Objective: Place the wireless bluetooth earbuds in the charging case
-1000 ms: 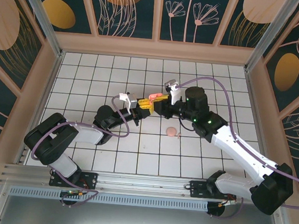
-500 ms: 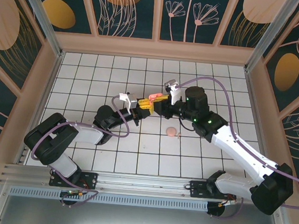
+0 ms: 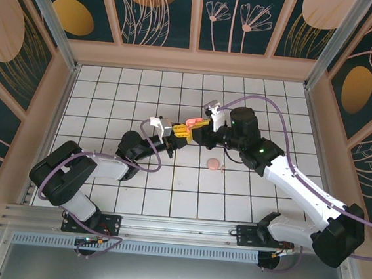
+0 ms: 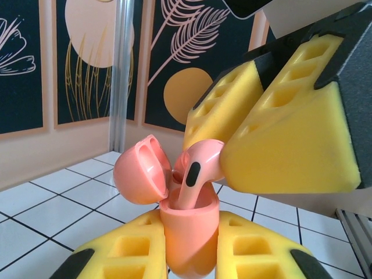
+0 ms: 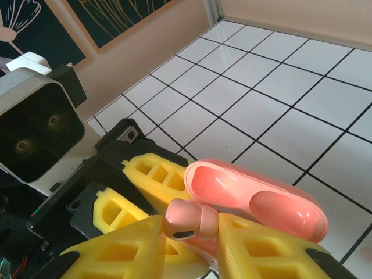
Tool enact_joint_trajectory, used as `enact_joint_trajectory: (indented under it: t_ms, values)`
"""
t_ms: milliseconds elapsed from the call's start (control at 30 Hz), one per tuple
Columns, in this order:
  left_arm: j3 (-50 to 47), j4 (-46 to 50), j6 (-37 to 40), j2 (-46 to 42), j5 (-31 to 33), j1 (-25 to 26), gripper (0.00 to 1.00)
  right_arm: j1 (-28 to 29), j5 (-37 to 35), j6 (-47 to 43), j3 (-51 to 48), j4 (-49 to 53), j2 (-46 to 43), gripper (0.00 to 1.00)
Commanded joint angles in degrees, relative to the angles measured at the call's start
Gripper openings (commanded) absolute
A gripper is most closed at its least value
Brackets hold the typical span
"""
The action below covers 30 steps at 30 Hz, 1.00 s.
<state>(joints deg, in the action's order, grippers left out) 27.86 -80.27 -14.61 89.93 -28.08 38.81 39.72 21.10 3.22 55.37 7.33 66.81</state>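
- The fingers [image 5: 125, 247] of the right gripper [image 5: 189, 231] are closed narrowly on one earbud [image 5: 187, 221], at the bottom centre of the right wrist view. Its rounded head is pinched between the two yellow pads.
- The left gripper [image 4: 189, 256] is clamped on the body of the charging case [image 4: 187, 229], at the bottom centre of the left wrist view. The case is held upright, with its lid [image 4: 142, 170] swung open to the left.
- In that view the earbud's long axis is seen close to upright, with the head leaning a little toward the upper right, where the right gripper's pads come in. The stem points down, and its lower end is already inside the mouth of the case while the head stands above the rim.
- The well therefore lies straight below the right gripper's pads, along the line of the stem. The coming move is judged to be a short push down that line, with the lean taken out.
- How deep the stem sits in the case cannot be told, as the bottom of the well is hidden by the case wall.
- In the top view the two grippers are met just above the frame's centre. A pale pink disc [image 3: 214, 164] is left on the tiles [image 3: 168, 190] below them, apart from both.
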Motion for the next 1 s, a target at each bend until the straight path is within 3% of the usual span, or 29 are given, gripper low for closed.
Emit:
enact_joint_trajectory:
  t_ms: [0, 967]
  values:
    - [2.20, -7.36, 1.52, -3.06, -5.84, 1.35, 0.13, -1.32, -1.60, -2.89, 1.38, 4.85, 1.66, 0.28]
    - [2.45, -3.78, 4.59, -4.00, -8.40, 1.53, 0.14, -1.54, -0.27, -5.86, 4.53, 10.59, 3.35, 0.29]
